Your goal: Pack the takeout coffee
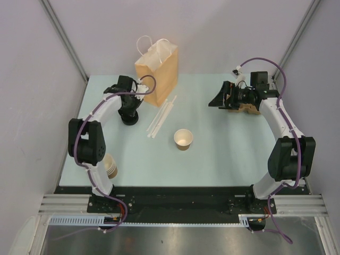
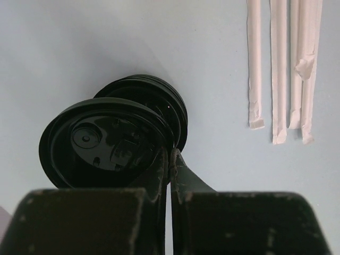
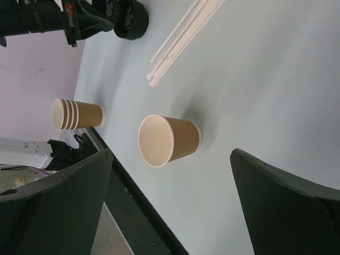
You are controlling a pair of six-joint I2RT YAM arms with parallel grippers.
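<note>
Cup (image 1: pixel 183 139), open and lidless, stands upright on the pale blue worktop (image 1: pixel 223 154), its cream inside showing to the right wrist camera. Far-left of the cup, the left arm bends at the elbow and points its wrist down over a stack of lids (image 2: pixel 159 98). The left claw (image 2: pixel 170 156) has its jaws pressed together on the rim of the topmost black lid (image 2: pixel 101 143), which tilts up off the stack. Far-right of the cup, the right arm holds its wrist level above the worktop. The right claw (image 1: pixel 220 100) faces toward the cup, spread wide and gripping nothing. Wrapped straws (image 1: pixel 162 116) lie just beyond the cup, a brown paper bag (image 1: pixel 156 71) stands farther behind it, and nested cups (image 1: pixel 110 166) sit near-left of it.
</note>
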